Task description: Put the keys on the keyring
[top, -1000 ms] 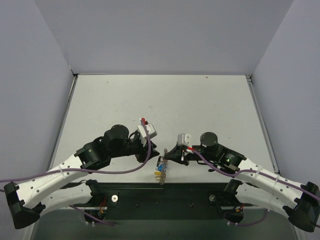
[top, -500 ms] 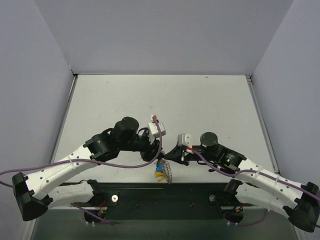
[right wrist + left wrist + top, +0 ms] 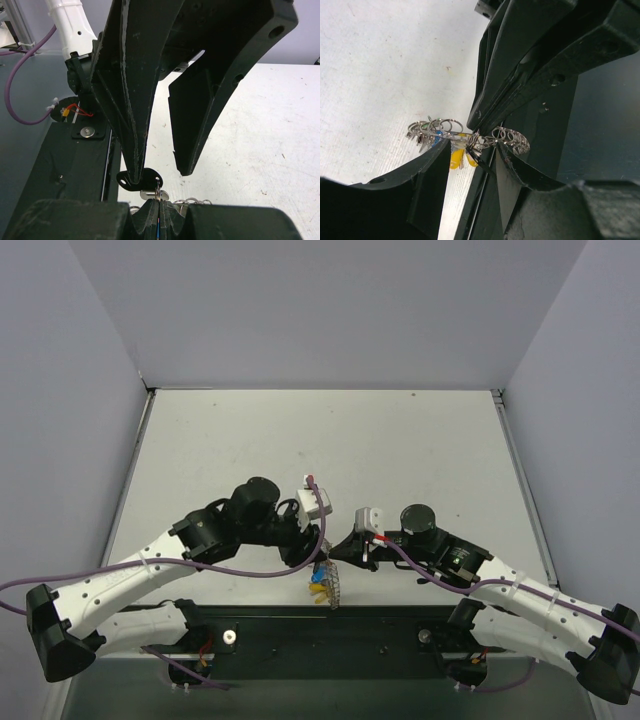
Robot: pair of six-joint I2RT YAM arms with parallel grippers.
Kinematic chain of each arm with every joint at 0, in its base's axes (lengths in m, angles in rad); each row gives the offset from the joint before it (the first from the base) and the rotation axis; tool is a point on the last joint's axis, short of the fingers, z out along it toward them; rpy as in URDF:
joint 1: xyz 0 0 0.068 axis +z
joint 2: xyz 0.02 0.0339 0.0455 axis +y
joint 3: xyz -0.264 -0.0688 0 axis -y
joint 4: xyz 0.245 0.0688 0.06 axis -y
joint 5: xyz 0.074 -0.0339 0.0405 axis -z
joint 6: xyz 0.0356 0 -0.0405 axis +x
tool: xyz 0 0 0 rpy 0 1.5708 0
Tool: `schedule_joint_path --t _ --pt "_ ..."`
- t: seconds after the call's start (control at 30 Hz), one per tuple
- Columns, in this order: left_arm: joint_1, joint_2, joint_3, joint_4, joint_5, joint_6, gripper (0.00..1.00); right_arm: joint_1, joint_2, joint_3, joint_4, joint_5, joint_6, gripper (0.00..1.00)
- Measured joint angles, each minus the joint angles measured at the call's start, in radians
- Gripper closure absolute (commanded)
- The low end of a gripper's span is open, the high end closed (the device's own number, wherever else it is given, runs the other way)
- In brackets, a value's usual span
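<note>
The left gripper (image 3: pixel 473 147), jaws apart, straddles the large round silvery bumpy-rimmed metal keyring (image 3: pixel 512 137), which lies edge-on across its gap. Tiny yellow-headed plastic keys (image 3: pixel 456 159) hang just below. The right gripper (image 3: pixel 159 207), fingers pressed together, clamps the keyring's rim.

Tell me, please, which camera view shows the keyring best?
The left wrist view: the keyring spans the frame's middle, its looped rim sharp. The top view shows it only as a tiny silvery sliver; the right wrist view, just a few loops at the bottom.
</note>
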Motion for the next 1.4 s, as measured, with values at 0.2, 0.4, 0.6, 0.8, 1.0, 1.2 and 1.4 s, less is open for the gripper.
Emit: schedule_joint_path --t 0.2,0.4,0.6,0.8,1.0,1.2,1.4 --pt "0.001 0.0 -0.038 -0.009 -0.002 -0.003 0.5 0.0 0.0 0.0 0.0 0.0 0.0 1.0" --pt "0.007 -0.001 -0.05 -0.013 -0.002 -0.013 0.65 0.0 0.0 0.0 0.0 0.0 0.0 1.0" --pt "0.008 -0.001 -0.056 -0.013 -0.002 -0.022 0.92 0.0 0.0 0.0 0.0 0.0 0.0 1.0" --pt "0.012 -0.001 -0.063 -0.01 -0.002 -0.023 1.0 0.0 -0.001 0.0 -0.001 -0.002 0.0 1.0" --pt "0.015 0.0 -0.067 -0.013 -0.016 -0.023 1.0 0.0 -0.004 0.0 -0.001 -0.002 0.0 1.0" --pt "0.015 0.008 -0.067 -0.014 -0.019 -0.022 1.0 0.0 -0.009 -0.004 0.0 -0.002 0.0 1.0" --pt "0.015 0.031 -0.067 -0.016 -0.024 -0.021 1.0 0.0 -0.01 -0.011 0.0 -0.001 0.0 1.0"
